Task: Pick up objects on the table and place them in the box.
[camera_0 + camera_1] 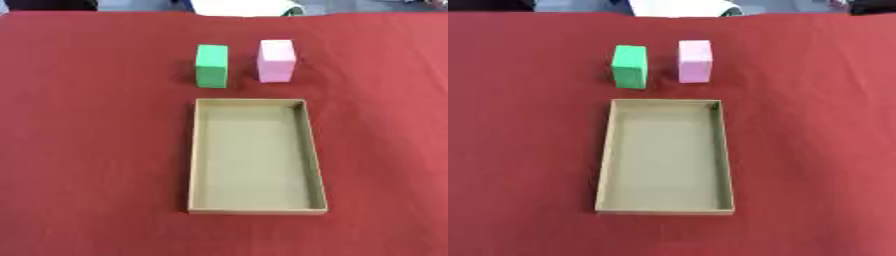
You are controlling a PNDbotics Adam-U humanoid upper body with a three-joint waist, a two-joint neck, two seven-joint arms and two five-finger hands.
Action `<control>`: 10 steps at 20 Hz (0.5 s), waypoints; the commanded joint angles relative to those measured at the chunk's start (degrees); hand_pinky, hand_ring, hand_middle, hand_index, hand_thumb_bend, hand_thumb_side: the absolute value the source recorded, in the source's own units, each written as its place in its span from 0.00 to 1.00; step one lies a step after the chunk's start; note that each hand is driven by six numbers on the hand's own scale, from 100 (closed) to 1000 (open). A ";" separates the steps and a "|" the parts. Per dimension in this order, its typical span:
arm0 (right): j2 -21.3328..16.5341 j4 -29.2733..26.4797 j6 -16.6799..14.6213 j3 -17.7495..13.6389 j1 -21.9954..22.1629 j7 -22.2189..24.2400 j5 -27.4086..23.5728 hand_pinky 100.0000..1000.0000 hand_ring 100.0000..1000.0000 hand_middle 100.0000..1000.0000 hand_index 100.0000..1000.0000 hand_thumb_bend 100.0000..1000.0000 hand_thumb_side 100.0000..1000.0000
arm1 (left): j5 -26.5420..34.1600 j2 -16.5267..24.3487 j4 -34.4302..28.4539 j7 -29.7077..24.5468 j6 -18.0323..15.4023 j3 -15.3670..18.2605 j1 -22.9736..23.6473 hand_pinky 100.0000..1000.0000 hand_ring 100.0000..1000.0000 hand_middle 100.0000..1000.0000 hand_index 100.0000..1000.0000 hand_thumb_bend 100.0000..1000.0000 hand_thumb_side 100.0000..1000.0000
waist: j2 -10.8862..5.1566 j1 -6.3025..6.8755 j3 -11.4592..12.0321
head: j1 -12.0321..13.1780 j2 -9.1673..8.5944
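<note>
Standing side by side, apart, on far red tablecloth (87, 150): green block (212, 65) left, pink block (276, 60) right. Shallow cardboard box (194, 155) nearer. Neither hand visible, state unknown.

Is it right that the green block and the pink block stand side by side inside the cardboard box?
Not quite. The green block and the pink block do stand side by side, but on the red cloth beyond the cardboard box, not inside it, as the left eye view shows.
</note>
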 commanded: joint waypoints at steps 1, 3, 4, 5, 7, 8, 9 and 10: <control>0.10 1.92 -0.81 0.11 -2.47 2.51 0.28 0.83 0.84 0.80 0.94 0.11 0.97 | 0.04 1.63 -0.83 -0.22 -0.08 0.13 -0.43 0.70 0.70 0.59 0.78 0.16 0.65 | -1.36 0.03 -0.07 | 0.05 -0.35; 1.29 3.33 -1.25 0.47 -3.75 4.41 0.05 0.84 0.84 0.80 0.94 0.13 0.94 | 0.05 1.63 -0.83 -0.25 -0.07 0.12 -0.39 0.70 0.70 0.59 0.78 0.15 0.65 | -1.39 0.03 -0.13 | 0.01 -0.30; 1.84 4.01 -1.54 0.66 -4.36 5.37 -0.10 0.84 0.84 0.80 0.94 0.13 0.94 | 0.05 1.62 -0.83 -0.27 -0.06 0.11 -0.37 0.70 0.70 0.59 0.78 0.15 0.65 | -1.39 0.03 -0.16 | 0.01 -0.30; 2.37 4.61 -1.84 0.87 -4.91 6.27 -0.24 0.84 0.85 0.80 0.94 0.15 0.93 | 0.05 1.60 -0.83 -0.29 -0.05 0.09 -0.35 0.70 0.70 0.59 0.78 0.15 0.65 | -1.39 0.02 -0.18 | -0.02 -0.28; 3.38 5.65 -2.44 1.31 -5.93 7.86 -0.29 0.84 0.85 0.80 0.94 0.17 0.89 | 0.06 1.59 -0.83 -0.32 -0.02 0.07 -0.32 0.70 0.70 0.59 0.78 0.15 0.65 | -1.40 0.02 -0.19 | -0.10 -0.24; 3.97 6.24 -2.78 1.55 -6.48 8.63 -0.24 0.84 0.85 0.80 0.94 0.18 0.88 | 0.07 1.59 -0.83 -0.33 -0.02 0.06 -0.33 0.70 0.70 0.59 0.78 0.15 0.65 | -1.40 0.03 -0.19 | -0.17 -0.22; 4.60 6.88 -3.13 1.74 -7.02 9.36 -0.23 0.84 0.85 0.80 0.94 0.20 0.86 | 0.08 1.57 -0.83 -0.35 -0.02 0.05 -0.35 0.70 0.70 0.59 0.78 0.15 0.65 | -1.40 0.03 -0.18 | -0.23 -0.19; 5.21 7.53 -3.45 1.89 -7.53 10.03 -0.22 0.84 0.85 0.80 0.94 0.21 0.85 | 0.09 1.55 -0.83 -0.37 -0.02 0.04 -0.36 0.70 0.70 0.59 0.78 0.15 0.65 | -1.41 0.04 -0.17 | -0.28 -0.19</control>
